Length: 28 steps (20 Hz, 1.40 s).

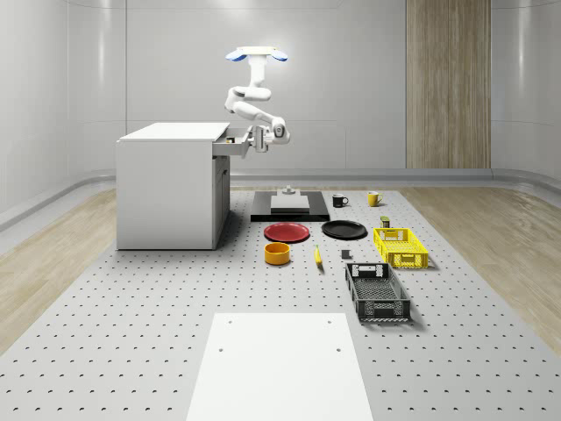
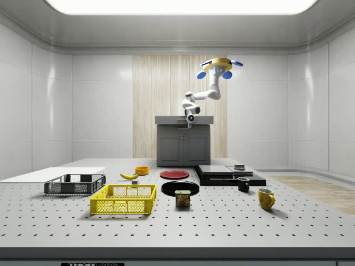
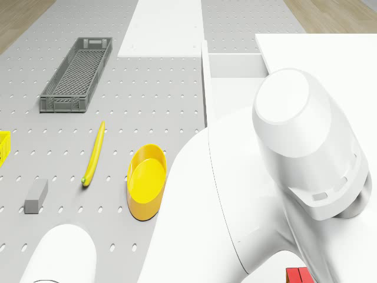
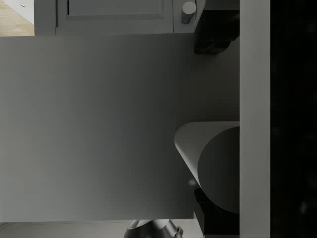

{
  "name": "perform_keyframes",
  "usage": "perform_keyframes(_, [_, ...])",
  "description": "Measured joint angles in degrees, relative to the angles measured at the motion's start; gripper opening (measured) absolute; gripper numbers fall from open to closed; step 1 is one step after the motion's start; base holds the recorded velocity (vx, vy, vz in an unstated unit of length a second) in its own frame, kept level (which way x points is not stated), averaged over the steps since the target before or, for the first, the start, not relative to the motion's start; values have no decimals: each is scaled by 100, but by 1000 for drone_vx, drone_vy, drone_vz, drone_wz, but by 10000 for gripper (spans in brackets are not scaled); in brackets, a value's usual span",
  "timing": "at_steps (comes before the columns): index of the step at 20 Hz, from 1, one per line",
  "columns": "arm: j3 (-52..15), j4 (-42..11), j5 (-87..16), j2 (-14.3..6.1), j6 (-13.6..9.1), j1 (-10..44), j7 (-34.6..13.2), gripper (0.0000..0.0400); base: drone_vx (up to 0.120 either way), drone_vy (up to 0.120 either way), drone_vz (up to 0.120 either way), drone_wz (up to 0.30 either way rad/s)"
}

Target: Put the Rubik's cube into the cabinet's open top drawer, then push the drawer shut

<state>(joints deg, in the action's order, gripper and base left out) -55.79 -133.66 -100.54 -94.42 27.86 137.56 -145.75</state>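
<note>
Rubik's cube (image 3: 297, 275): just a red corner of it shows in the drone view, under the arm and close to the cabinet (image 1: 166, 189). It prob. sits inside the top drawer (image 1: 230, 146), but I can't confirm that. In the whole-scene view a small dark lump sits in the drawer, too small to name.

Drawer is pulled out from the cabinet's front, towards the whole-scene view's right, so it's not shut yet.

Gripper (image 1: 259, 139) is at the drawer's front panel, on the outer side. In the wrist view the fingers (image 4: 212, 39) stand well apart with no cube between them, so it's released and carrying nothing.

Drone (image 1: 257, 54) hovers above the drawer end of the cabinet, arm folded down to drawer height.

Progress, my read: the placing step looks done or nearly done, and the push is left. Drawer needs to go fully in.

Cabinet stands near the surface's far left corner in the whole-scene view. Elsewhere towards the surface's middle and right edge: red plate (image 1: 287, 231), orange bowl (image 1: 278, 253), banana (image 1: 317, 256), yellow crate (image 1: 400, 246), black crate (image 1: 377, 292). All are well apart from the cabinet.
</note>
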Motion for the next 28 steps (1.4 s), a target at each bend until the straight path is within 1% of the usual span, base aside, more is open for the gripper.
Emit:
perform_keyframes(6, [111, -319, -621, -94, -11, -539, 423, 400, 0, 0, 0, 0])
perform_keyframes(12, [233, -639, -1433, -165, -32, -1162, 966, 400, 0, 0, 0, 0])
perform_keyframes(17, [350, -886, -2245, -212, -30, -1720, 1508, 400, 0, 0, 0, 0])
perform_keyframes(20, [430, -1020, -2786, -235, -9, -2067, 1910, 400, 0, 0, 0, 0])
perform_keyframes(24, [522, -1158, -3459, -253, 32, -2481, 2385, 400, 0, 100, 0, 0])
perform_keyframes(28, [576, -1236, -3907, -249, 59, -2747, 2708, 400, 0, 120, 0, 0])
